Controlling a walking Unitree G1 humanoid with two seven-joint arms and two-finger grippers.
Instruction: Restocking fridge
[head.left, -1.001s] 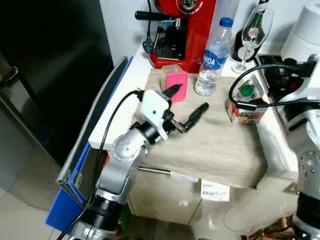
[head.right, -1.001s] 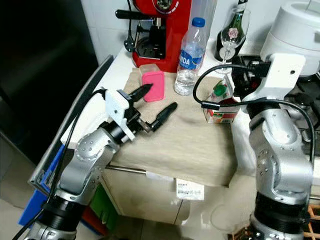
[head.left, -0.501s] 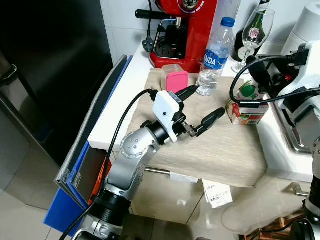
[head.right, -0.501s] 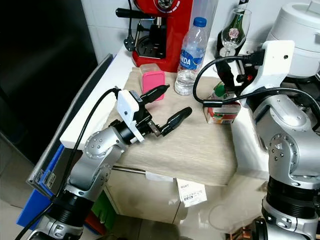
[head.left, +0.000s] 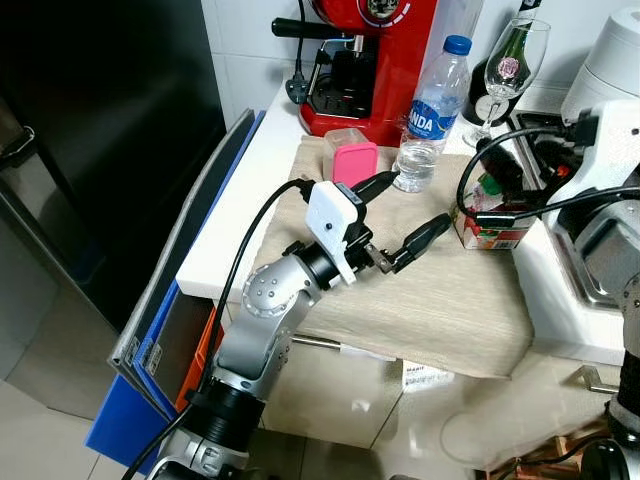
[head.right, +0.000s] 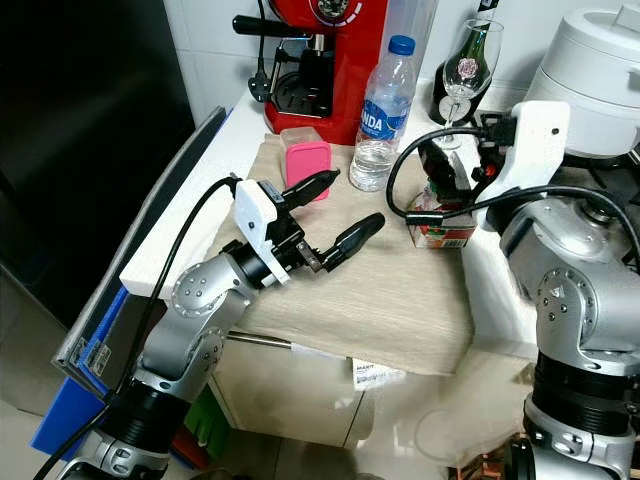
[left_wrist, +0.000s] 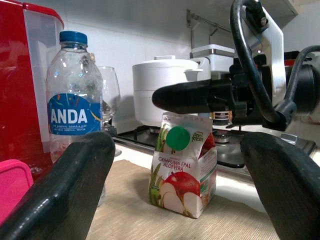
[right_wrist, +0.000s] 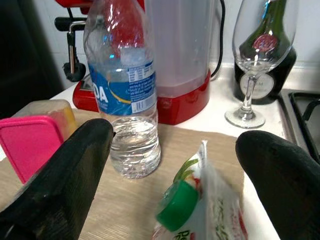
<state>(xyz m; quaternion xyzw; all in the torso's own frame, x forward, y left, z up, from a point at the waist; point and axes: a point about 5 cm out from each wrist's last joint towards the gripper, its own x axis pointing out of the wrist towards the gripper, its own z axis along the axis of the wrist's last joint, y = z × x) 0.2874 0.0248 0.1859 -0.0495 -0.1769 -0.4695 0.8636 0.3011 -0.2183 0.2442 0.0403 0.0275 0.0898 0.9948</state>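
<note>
A juice carton (head.left: 490, 218) with a green cap stands on the beige mat (head.left: 440, 300), at its right edge. My right gripper (head.right: 452, 172) hovers open just above the carton, whose cap (right_wrist: 176, 206) sits low between its spread fingers. My left gripper (head.left: 415, 203) is open over the middle of the mat, pointing at the carton (left_wrist: 182, 170) from a short way off, holding nothing. A clear water bottle (head.left: 428, 110) with a blue cap and a pink-lidded container (head.left: 352, 165) stand at the mat's far edge.
A red coffee machine (head.left: 375, 60), a wine glass (head.left: 512, 70) and a dark bottle line the back wall. A white cooker (head.right: 590, 55) and a stove are at the right. The black fridge (head.left: 100, 150) stands on the left, beyond a blue-edged panel (head.left: 190, 270).
My left gripper swung right over the mat toward the carton, then held still. My right gripper came down from beside the wine glass to just over the carton's top.
</note>
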